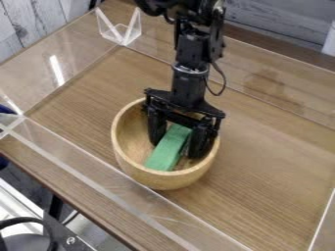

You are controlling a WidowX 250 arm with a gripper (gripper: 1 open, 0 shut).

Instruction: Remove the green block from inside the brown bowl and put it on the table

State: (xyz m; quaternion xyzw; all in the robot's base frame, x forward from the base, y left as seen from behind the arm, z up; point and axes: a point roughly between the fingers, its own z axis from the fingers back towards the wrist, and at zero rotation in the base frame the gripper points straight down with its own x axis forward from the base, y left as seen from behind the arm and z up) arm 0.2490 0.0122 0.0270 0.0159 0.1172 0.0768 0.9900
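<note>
The green block [167,153] is the thing to take out, but I begin with the biggest things. The table [268,123] is a brown wood-grain top, bare except for the bowl, and low clear walls [53,74] stand around its edges. Behind the far wall the room shows only pale planks at the upper left and a grey strip at the upper right; more I cannot tell.

The black arm [198,44] comes down from the top and points steeply into the brown bowl [131,152], which stands near the front wall. This steep pose is needed, I judge, because the thick rim blocks any approach from the side.

The gripper [179,132] is low inside the bowl with its two fingers [155,129] spread wide apart, one at each side of the block. They do not clamp it yet.

The block lies inside the bowl, leaning along the pale inner slope. Its upper end sits between the fingers, so closing them should catch it across its narrow sides.
</note>
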